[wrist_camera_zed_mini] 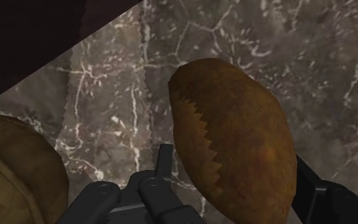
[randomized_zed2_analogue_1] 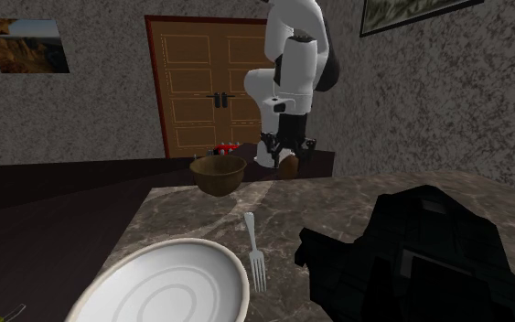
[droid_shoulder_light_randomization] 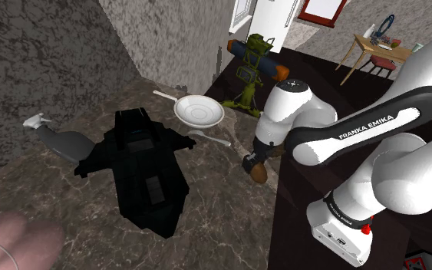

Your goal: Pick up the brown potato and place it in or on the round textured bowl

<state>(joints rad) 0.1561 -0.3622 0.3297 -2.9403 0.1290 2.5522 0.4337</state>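
- One brown potato [wrist_camera_zed_mini: 234, 108], between the two black fingers of the single gripper [wrist_camera_zed_mini: 231, 172], which are open on either side of it. In the second exterior view it sits at the far edge of the marble table [randomized_zed2_analogue_1: 182, 206], just beside the bowl and outside it.
- One round brown bowl [randomized_zed2_analogue_1: 217, 176] at that same edge. From this low angle little of its inside shows, and the wrist view cuts it down to a curved piece next to the gripper.
- One white dish [droid_shoulder_light_randomization: 199, 111] with a handle, its inside plain white with faint rings. The second exterior view's bottom edge cuts it off.
- One fork [randomized_zed2_analogue_1: 254, 247], lying between the dish and the black object.
- One blocky black object [droid_shoulder_light_randomization: 145, 169] mid-table; I cannot tell what it is.
- One green toy figure [droid_shoulder_light_randomization: 251, 73] beyond the dish, carrying a blue-and-orange cylinder.
- One grey item [droid_shoulder_light_randomization: 59, 139] toward the shoulder view's left, too vague to name.
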